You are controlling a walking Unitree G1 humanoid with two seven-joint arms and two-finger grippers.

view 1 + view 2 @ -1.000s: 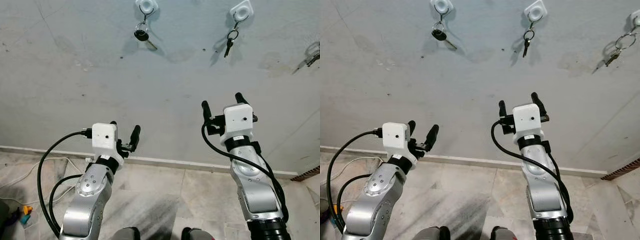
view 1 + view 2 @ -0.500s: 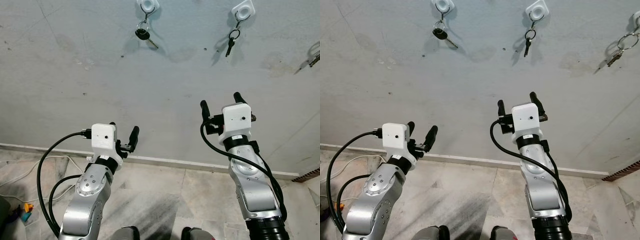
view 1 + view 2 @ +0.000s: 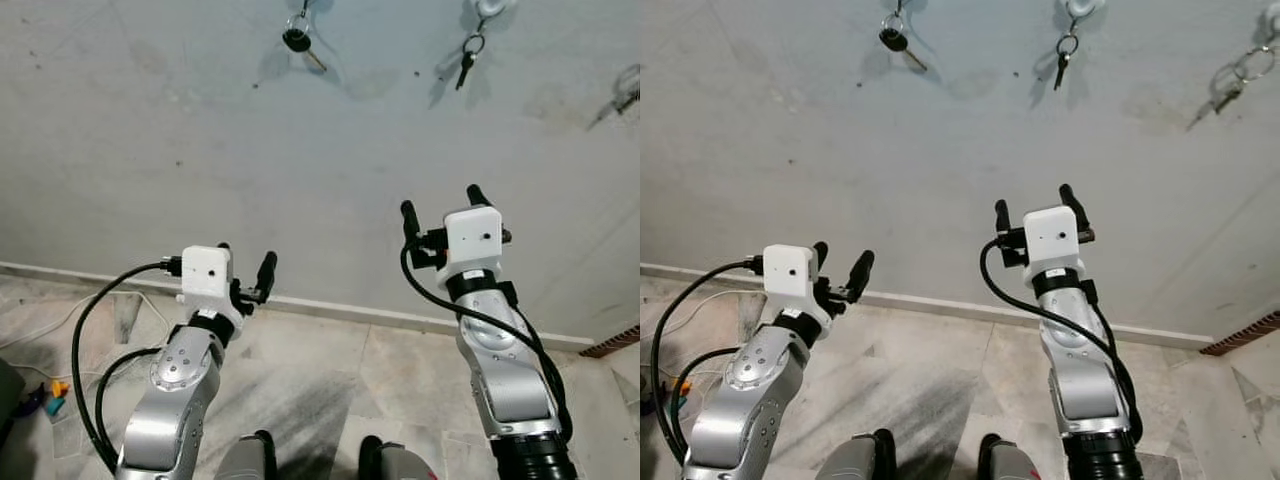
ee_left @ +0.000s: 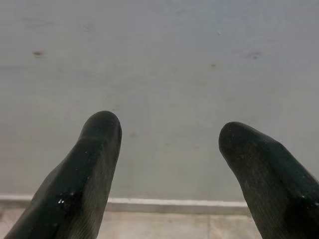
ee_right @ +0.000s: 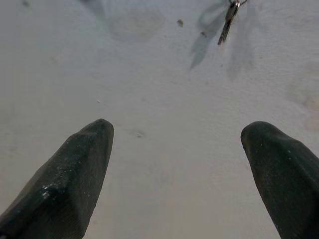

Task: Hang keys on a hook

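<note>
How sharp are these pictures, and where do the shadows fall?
Head views: sharp, evenly lit; each hanging key casts a soft shadow on the wall. Wrist views: black fingers close and fairly sharp, the wall behind softer, with the dangling key and its shadow.

The pale grey plaster wall [image 3: 200, 130] is lit evenly and softly, with no glare recorded. Faint shadows are cast down and to the left of the small dark keys [image 3: 297, 40] hanging at the top of the frame, suggesting light from the upper right. A darker shadow is seen on the mottled stone floor tiles [image 3: 310, 400] at lower centre. The head views are sharp; in both wrist views the blunt black fingers [image 4: 94, 149] are fairly sharp, their surface texture visible.
</note>
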